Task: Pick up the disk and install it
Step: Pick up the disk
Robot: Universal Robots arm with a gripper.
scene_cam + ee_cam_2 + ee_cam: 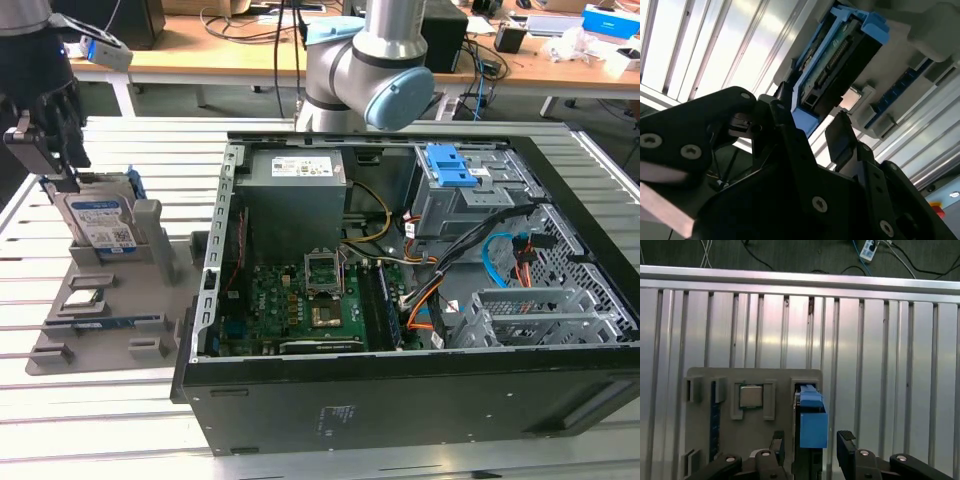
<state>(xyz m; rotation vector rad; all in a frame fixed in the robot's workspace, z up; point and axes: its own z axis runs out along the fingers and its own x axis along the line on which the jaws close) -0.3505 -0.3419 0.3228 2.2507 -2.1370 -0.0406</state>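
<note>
Disk (98,218), flat silver rectangle in blue plastic carrier, standing on edge in grey plastic holder (150,245), near open black computer case (400,410). Black gripper (811,436) spread wide, straddling it, unclamped. Pick step, probably; calls for squeezing carrier sides squarely.

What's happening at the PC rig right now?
The arm's gripper is positioned over the disk, which stands on edge in a grey holder beside the open computer case. In both wrist views the fingers sit on either side of the disk's blue carrier with gaps showing, so the gripper looks open and is not yet gripping. The disk is not yet installed in the case.
</note>
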